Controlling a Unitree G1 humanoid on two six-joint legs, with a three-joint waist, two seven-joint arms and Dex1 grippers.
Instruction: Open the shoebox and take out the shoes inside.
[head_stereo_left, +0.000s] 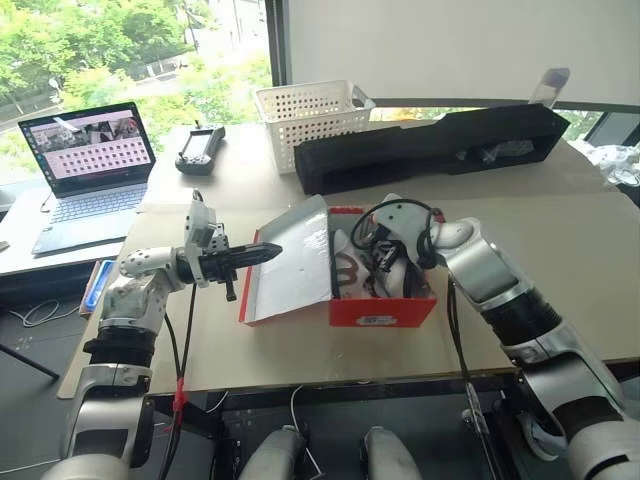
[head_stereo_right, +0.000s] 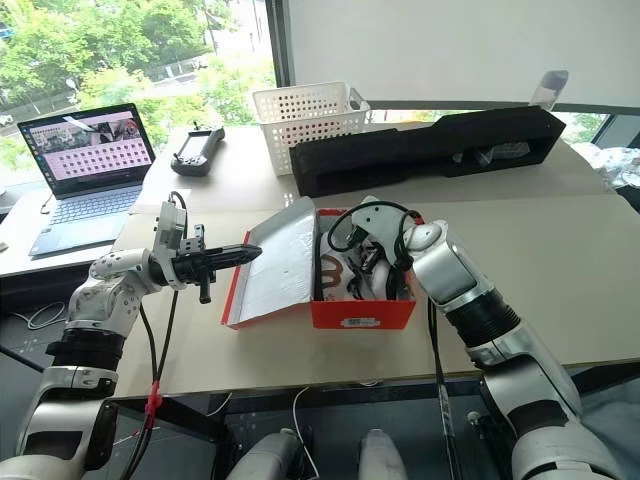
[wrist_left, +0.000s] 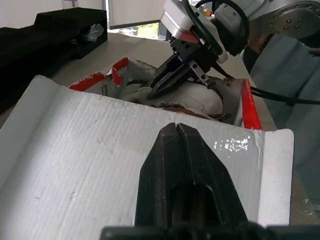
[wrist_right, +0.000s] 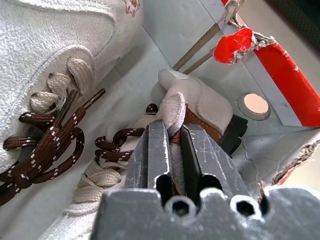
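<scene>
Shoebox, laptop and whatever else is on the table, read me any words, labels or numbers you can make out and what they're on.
No text can be read.
Shoebox: white label on the red front wall, print too small to read.
Laptop: screen shows rows of small pictures, any text too small to read.
Shoe: small reddish mark near the edge, not legible.
Basket, black case, controller: no readable markings.

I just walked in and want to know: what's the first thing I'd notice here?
The red shoebox in the middle of the table, its lid flung open. The robot's right hand is down inside it, pinching the tongue of one of the whitish shoes with brown laces. The left hand, shut, points over the open lid.
</scene>
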